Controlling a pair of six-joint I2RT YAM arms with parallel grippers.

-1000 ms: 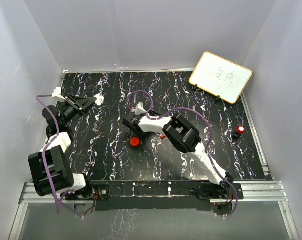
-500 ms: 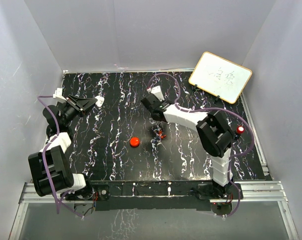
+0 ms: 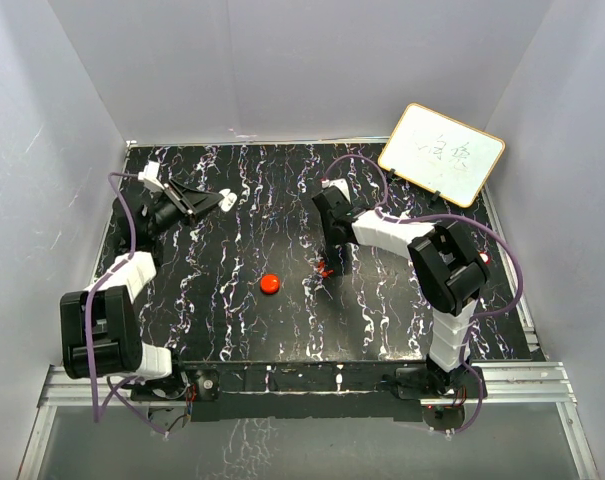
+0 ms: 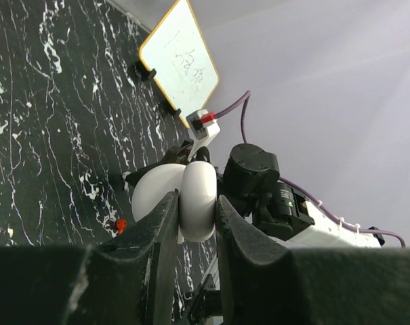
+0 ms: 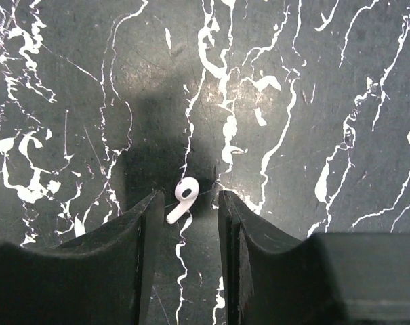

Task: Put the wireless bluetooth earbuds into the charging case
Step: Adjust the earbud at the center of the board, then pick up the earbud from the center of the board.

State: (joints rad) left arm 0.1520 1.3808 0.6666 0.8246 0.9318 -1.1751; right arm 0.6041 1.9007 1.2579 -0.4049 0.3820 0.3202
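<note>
white earbud [image 5: 181, 199] flat — white case in left gripper

Black, white-veined table [image 3: 232, 330] carrying 4 small things

A round red object is lying flat near the middle, and a tiny red piece [image 3: 325, 268] is sitting to its right, apart from it. A white earbud [image 5: 183, 197] is lying on its side on the bare surface. A gold-framed whiteboard [image 3: 441, 153] is leaning on its black stand at the far right corner.

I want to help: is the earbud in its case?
Out: the earbud lies on the table between the right end effector's fingers.
</note>
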